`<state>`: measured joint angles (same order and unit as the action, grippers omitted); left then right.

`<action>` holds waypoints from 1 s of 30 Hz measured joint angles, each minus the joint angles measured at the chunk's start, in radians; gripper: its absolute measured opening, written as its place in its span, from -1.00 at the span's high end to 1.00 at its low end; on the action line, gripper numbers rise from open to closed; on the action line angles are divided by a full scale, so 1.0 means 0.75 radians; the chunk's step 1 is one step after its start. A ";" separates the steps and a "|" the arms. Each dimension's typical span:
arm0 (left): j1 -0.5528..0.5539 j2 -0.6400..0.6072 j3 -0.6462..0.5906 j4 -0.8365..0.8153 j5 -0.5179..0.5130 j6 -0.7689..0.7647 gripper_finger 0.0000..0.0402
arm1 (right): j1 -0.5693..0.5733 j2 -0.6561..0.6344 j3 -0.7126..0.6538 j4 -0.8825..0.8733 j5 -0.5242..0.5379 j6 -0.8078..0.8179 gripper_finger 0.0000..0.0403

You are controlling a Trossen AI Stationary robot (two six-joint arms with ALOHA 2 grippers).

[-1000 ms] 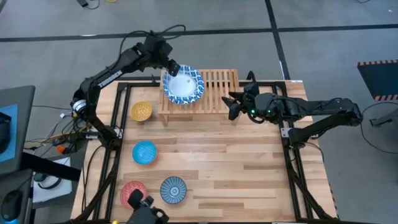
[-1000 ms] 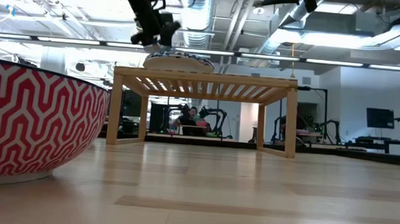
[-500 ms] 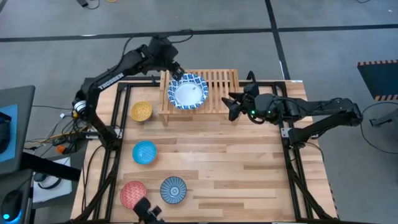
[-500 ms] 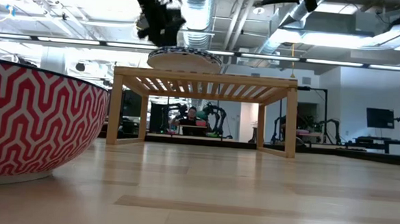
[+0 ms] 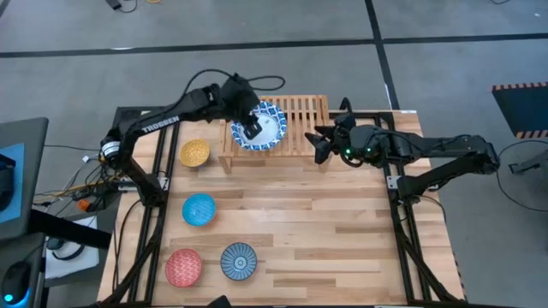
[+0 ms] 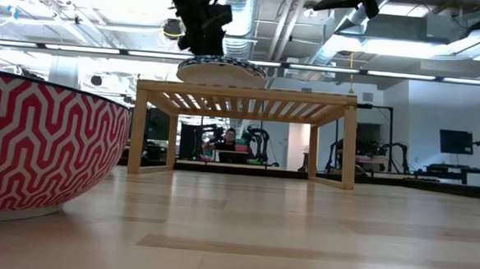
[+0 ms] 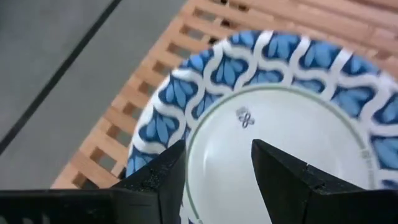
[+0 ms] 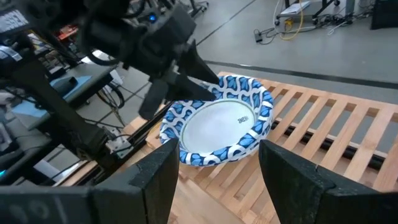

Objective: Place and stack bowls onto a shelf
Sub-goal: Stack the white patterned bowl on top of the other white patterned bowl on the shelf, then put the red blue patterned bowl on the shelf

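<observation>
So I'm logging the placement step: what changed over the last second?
The left gripper carried the white and blue bowl from the shelf's left end further onto the slats, set it down flat and let go; its jaws now stand open over the bowl's inside. The right gripper stayed beside the shelf, and the yellow, light blue, red and dark blue bowls did not move.

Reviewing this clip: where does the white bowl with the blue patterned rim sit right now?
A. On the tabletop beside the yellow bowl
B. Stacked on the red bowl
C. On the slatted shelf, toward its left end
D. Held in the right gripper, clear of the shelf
C: the white bowl with the blue patterned rim rests on the shelf slats at the left end, with the left gripper over it, open.
</observation>
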<state>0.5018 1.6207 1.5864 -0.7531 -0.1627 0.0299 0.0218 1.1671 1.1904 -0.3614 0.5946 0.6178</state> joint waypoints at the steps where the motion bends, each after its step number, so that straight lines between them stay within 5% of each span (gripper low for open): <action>1: 0.000 0.000 -0.028 0.003 0.000 -0.003 0.16 | -0.003 0.000 0.000 0.001 -0.008 0.000 -0.22; 11: 0.072 -0.001 -0.176 -0.039 -0.093 0.011 0.16 | -0.004 0.000 0.000 0.002 -0.031 0.000 -0.22; 25: 0.107 -0.047 0.052 -0.153 -0.116 0.009 0.16 | -0.016 0.000 0.000 -0.003 -0.066 -0.029 -0.22; 30: 0.077 -0.171 0.082 -0.165 -0.116 -0.142 0.16 | -0.070 -0.001 -0.003 -0.083 -0.149 -0.031 -0.22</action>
<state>0.5593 1.4922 1.6482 -0.8772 -0.2501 -0.0767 -0.0305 1.1667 1.1878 -0.4235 0.4830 0.5943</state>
